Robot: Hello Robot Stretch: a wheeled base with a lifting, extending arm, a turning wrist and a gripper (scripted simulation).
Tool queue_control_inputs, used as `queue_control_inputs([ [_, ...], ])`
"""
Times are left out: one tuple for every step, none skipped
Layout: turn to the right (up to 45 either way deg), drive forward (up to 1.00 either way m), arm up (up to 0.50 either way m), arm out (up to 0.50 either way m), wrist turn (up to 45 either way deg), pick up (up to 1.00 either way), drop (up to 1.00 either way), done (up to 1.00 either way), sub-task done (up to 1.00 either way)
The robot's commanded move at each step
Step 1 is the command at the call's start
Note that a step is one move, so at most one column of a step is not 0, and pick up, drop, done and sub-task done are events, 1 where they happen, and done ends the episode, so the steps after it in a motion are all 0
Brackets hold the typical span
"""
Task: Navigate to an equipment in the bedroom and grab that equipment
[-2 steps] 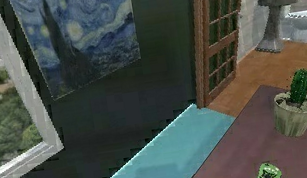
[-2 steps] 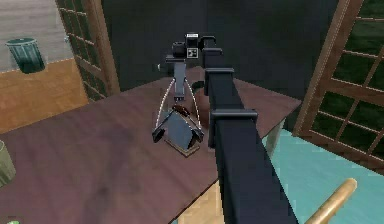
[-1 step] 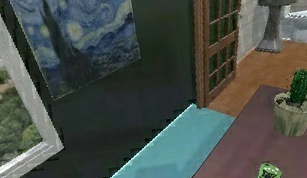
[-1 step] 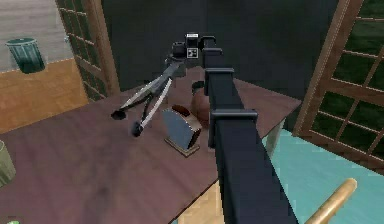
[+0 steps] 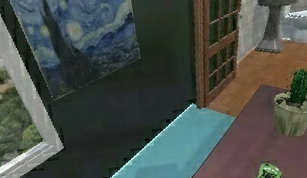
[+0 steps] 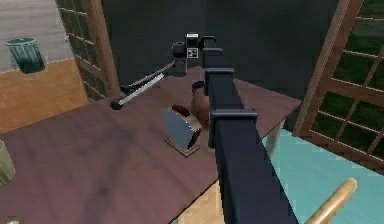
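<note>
The arm [image 6: 240,140] is seen extended over the dark surface [image 6: 80,150]. The fingers [image 6: 145,83] of the gripper [image 6: 118,102] are pointed toward the lower left of the arm side view. Only bare surface lies behind their tips, so nothing is held. The equipment is judged to be the tan, bat-like rod [image 6: 332,204] at the lower right, above the teal floor [image 6: 305,170]. As it lies well apart from the fingers, the base would likely have to be repositioned before any grab.
</note>
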Motion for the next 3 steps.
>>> queue_control_inputs([
  [0.0, 0.00, 0.00, 0.00, 45.0, 0.00, 0.00, 0.00, 0.00],
  [0.0, 0.00, 0.00, 0.00, 45.0, 0.00, 0.00, 0.00, 0.00],
  [0.0, 0.00, 0.00, 0.00, 36.0, 0.00, 0.00, 0.00, 0.00],
])
